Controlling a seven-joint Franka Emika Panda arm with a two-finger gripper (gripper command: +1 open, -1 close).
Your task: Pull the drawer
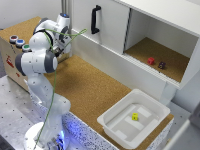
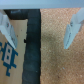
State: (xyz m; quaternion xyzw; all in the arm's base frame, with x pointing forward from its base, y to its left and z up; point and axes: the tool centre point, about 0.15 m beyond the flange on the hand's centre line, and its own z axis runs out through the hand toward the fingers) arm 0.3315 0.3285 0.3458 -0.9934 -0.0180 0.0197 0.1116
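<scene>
Across the cork-topped desk [image 1: 95, 87] the white arm [image 1: 42, 60] rises from a speckled metal base at the exterior view's left, bent over so that its hand [image 1: 64, 47] hangs above the cork near the back corner. From the wrist view the hand [image 2: 41, 32] is released — two pale fingers [image 2: 71, 31] stand well apart, with bare cork between them and a dark strip [image 2: 33, 50] running under the gap.

Beside that strip lies brown cardboard printed in blue, part of the box [image 1: 11, 59] that stands at the desk's end and carries coloured buttons [image 1: 19, 43] on its top.

Behind the desk runs a white cabinet [image 1: 150, 30]. Its door bears a black handle [image 1: 95, 20], and below it a long white front panel [image 1: 100, 52] runs along the back of the desk; whether this is the drawer, I cannot tell. At the exterior view's right the cabinet opens onto a cork-floored compartment holding a red block [image 1: 150, 60] and a dark one [image 1: 162, 65], just beside each other.

Near the front edge sits a white tray [image 1: 111, 122] — a small yellow block [image 1: 134, 116] lies inside it.
</scene>
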